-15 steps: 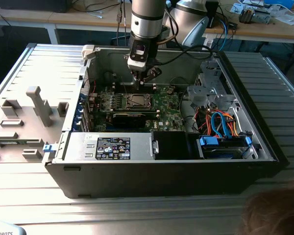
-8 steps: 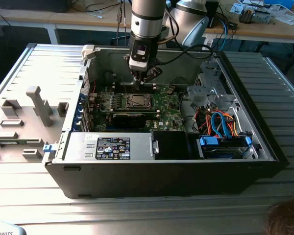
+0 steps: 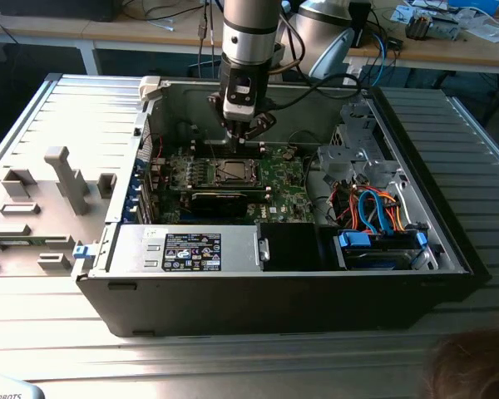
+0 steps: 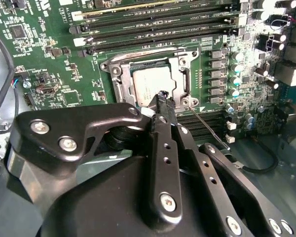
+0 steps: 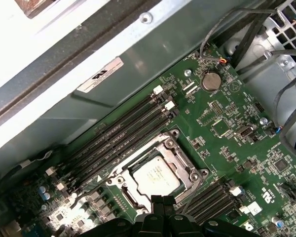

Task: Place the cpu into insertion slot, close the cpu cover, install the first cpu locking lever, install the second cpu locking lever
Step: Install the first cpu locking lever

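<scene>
The cpu (image 4: 150,84) (image 5: 155,175), a pale silver square, lies in the insertion slot (image 4: 108,66) (image 5: 173,133) on the green motherboard (image 3: 283,179). The silvery cpu cover (image 4: 181,66) (image 5: 138,160) lies flat around it, with the chip showing through its window. A thin wire locking lever (image 4: 207,127) (image 5: 187,200) sticks out from one corner of the socket. My gripper (image 3: 241,137) (image 4: 163,96) (image 5: 161,200) hangs just above the socket's edge beside that corner. Its fingers are shut, with nothing visible between them.
Long black memory slots (image 5: 118,140) run beside the socket. The open case's walls (image 3: 183,100) ring the board. A power supply (image 3: 191,249) and a blue drive bay with cables (image 3: 378,241) sit at the front. A grey fixture plate (image 3: 33,208) lies at the exterior view's left.
</scene>
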Tool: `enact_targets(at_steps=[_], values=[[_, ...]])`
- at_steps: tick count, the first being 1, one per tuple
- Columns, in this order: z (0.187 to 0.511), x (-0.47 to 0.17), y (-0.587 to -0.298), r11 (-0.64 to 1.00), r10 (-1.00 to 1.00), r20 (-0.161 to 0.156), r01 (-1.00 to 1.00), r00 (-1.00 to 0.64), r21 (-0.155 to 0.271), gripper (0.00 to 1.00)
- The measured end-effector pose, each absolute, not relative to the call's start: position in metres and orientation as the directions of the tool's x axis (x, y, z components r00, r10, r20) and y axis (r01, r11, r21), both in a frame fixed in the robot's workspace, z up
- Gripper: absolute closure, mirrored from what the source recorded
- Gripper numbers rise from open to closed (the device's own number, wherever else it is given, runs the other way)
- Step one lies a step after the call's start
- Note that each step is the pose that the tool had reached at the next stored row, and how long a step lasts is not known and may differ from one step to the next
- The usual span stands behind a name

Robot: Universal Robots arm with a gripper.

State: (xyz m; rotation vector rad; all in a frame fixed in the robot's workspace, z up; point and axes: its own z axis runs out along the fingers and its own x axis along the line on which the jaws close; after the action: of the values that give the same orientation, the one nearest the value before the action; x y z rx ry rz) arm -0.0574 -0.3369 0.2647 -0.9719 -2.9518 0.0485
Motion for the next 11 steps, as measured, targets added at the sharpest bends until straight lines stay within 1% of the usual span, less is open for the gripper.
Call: enact_targets(at_steps=[11], values=[[0.2647,-0.0573,-0.3369,0.850,0.526,0.022,0.525,-0.850,-0.040,0.89]])
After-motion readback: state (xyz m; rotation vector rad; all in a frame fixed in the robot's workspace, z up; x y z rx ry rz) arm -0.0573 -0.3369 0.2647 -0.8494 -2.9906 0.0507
